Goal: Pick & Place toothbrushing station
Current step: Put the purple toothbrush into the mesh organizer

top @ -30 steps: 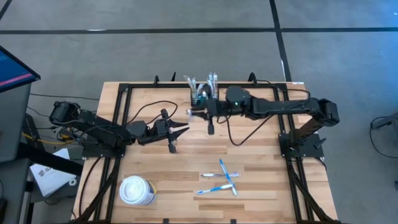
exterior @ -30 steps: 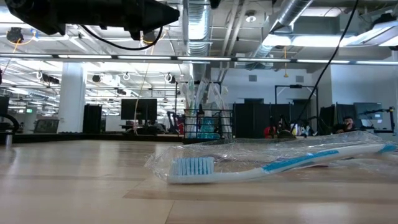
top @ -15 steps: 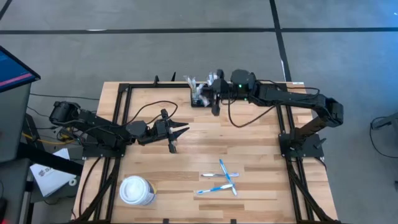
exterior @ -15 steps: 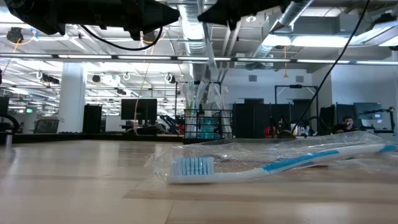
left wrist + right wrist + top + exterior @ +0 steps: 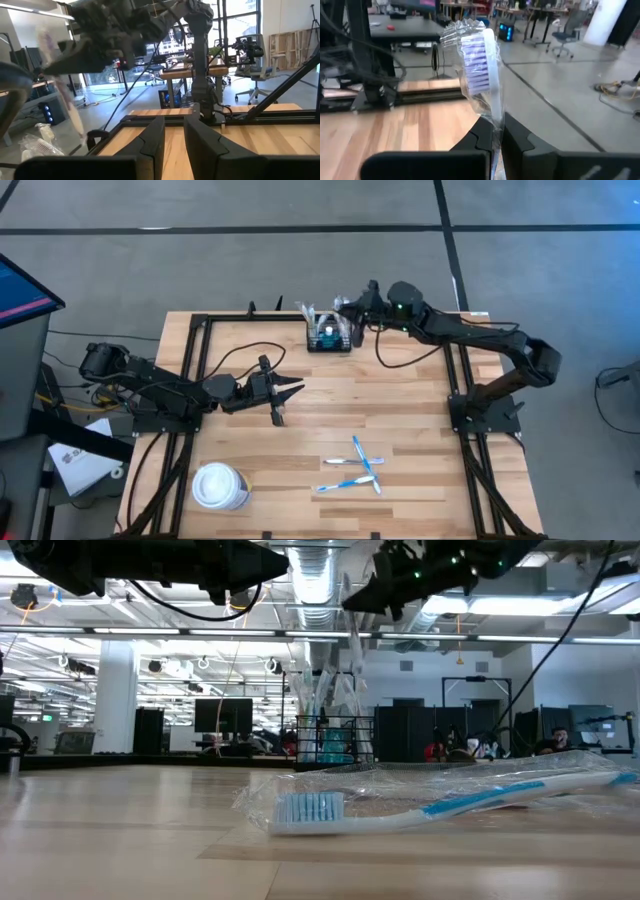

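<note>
Hold the wrapped toothbrush [image 5: 479, 62] pinched in the right gripper [image 5: 352, 306], lower it upright into the toothbrushing station [image 5: 330, 339] at the table's far edge, leave the narrowly parted, empty left gripper [image 5: 292, 390] mid-table.

The surface [image 5: 400, 420] is showing pale wooden planks with a smooth, faintly satin finish, and dark matt metal rails [image 5: 195, 370] are framing it. The toothbrushing station [image 5: 329, 339] is reading as thin black wire mesh. The right pincer [image 5: 496, 131] is looking like matt black plastic, and the toothbrush [image 5: 479, 60] in it is wearing crinkly, glossy clear film over white plastic. The loose toothbrushes [image 5: 360, 465] are gleaming in similar wrap, and the cup [image 5: 220, 486] is looking like white paper under a smooth plastic lid.
</note>
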